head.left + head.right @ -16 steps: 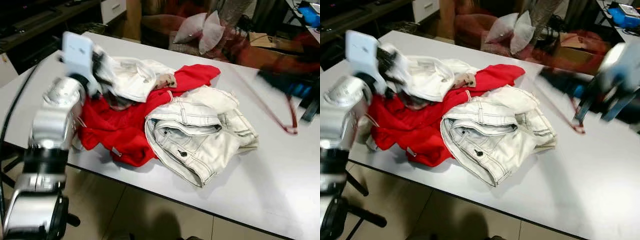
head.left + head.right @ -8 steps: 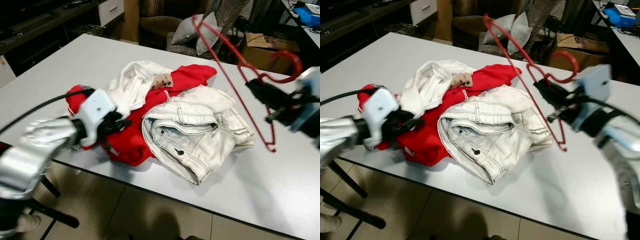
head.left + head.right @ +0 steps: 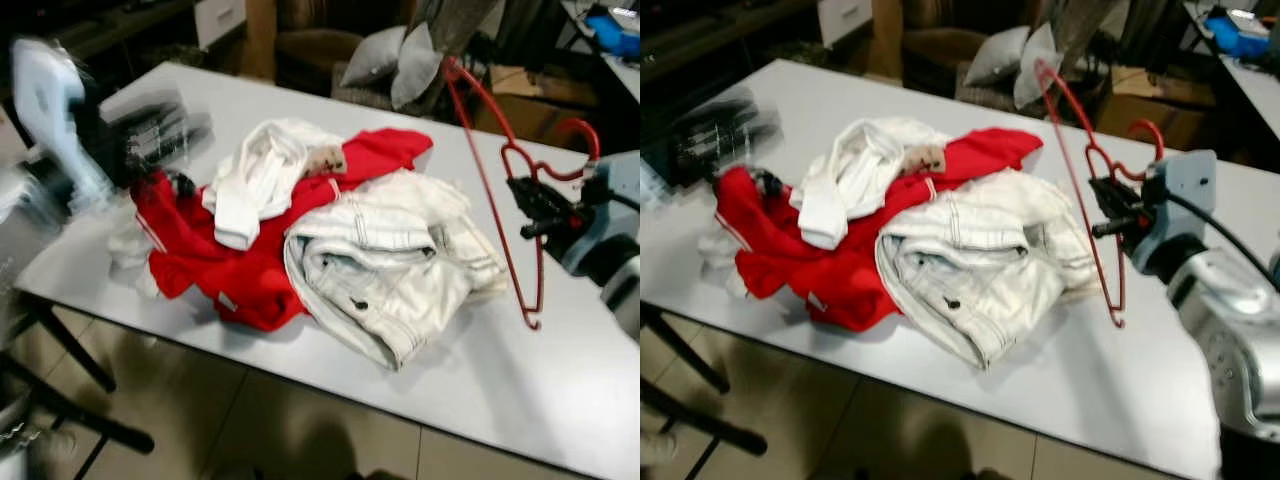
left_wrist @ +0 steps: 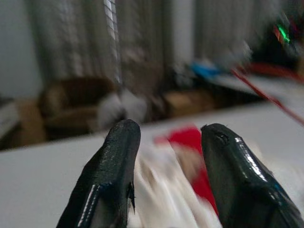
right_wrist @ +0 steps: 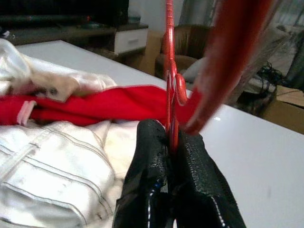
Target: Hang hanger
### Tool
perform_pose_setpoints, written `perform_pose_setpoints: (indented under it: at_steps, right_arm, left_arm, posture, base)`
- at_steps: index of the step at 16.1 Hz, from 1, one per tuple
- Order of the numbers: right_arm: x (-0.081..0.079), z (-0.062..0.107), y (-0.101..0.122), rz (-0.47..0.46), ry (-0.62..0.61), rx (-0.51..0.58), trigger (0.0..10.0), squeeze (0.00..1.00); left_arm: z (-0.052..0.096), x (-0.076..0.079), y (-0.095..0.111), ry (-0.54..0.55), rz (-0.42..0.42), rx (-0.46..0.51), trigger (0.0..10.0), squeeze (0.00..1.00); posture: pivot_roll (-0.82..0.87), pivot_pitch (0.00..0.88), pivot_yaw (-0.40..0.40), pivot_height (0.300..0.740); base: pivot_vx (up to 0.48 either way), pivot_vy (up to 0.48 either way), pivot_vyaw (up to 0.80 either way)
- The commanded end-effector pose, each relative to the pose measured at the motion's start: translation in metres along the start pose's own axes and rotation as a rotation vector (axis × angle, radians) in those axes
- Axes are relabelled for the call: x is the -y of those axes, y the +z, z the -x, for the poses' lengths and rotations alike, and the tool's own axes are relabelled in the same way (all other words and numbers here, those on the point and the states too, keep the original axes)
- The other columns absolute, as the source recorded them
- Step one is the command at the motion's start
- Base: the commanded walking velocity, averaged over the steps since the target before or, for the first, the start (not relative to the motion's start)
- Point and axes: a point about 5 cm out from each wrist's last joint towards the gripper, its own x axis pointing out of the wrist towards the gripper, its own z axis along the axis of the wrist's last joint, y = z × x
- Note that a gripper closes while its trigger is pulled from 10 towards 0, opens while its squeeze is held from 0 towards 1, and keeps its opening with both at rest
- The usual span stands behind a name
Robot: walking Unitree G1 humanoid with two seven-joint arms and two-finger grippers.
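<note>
A white table carried a heap of clothes. The right gripper pinched the red hanger near its hook, above the table's right side. The left gripper was spread, empty. Advice: keep the pinch firm, hook upright.

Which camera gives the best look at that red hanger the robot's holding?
The left eye view: the whole red hanger shows there, held above the table by the right gripper. The right eye view is similar. The right wrist view shows just its neck, pinched between the fingers; the left wrist view, a blurred streak.
</note>
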Motion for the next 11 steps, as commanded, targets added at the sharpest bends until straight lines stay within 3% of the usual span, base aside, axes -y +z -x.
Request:
perform_pose_setpoints:
  at_steps: [1, 4, 6, 7, 9, 11]
  right_arm:
    - [-0.005, -0.001, 0.010, 0.010, -0.049, 0.057, 10.0, 0.00]
    - [-0.019, -0.004, 0.004, -0.051, -0.153, 0.049, 10.0, 0.00]
    - [-0.024, -0.002, -0.002, 0.005, -0.188, 0.019, 10.0, 0.00]
    - [-0.028, 0.002, -0.009, 0.026, -0.237, -0.006, 10.0, 0.00]
    - [-0.031, 0.004, -0.022, 0.040, -0.289, -0.065, 10.0, 0.00]
    - [-0.035, 0.004, -0.026, -0.045, -0.295, -0.051, 10.0, 0.00]
  left_arm:
    - [-0.011, 0.003, -0.006, 0.074, 0.012, -0.002, 10.0, 0.00]
    - [-0.035, 0.054, -0.035, 0.048, 0.065, 0.033, 10.0, 0.00]
    - [-0.039, 0.072, -0.049, 0.058, 0.109, 0.007, 10.0, 0.00]
    - [-0.037, 0.082, -0.068, 0.094, 0.089, -0.055, 10.0, 0.00]
    - [-0.032, 0.080, -0.086, 0.178, 0.134, -0.098, 10.0, 0.00]
    - [-0.027, 0.074, -0.095, 0.227, 0.094, -0.126, 10.0, 0.00]
  posture:
    - [0.04, 0.028, -0.076, 0.740]
    - [0.03, 0.032, -0.062, 0.740]
    - [0.02, 0.032, -0.061, 0.740]
    - [0.01, 0.031, -0.056, 0.740]
    - [0.01, 0.030, -0.058, 0.740]
    - [0.01, 0.033, -0.067, 0.740]
  base:
    - [0.000, 0.000, 0.00]
    - [0.000, 0.000, 0.00]
    - [0.000, 0.000, 0.00]
    - [0.000, 0.000, 0.00]
    - [0.000, -0.270, 0.00]
    - [0.000, -0.444, 0.00]
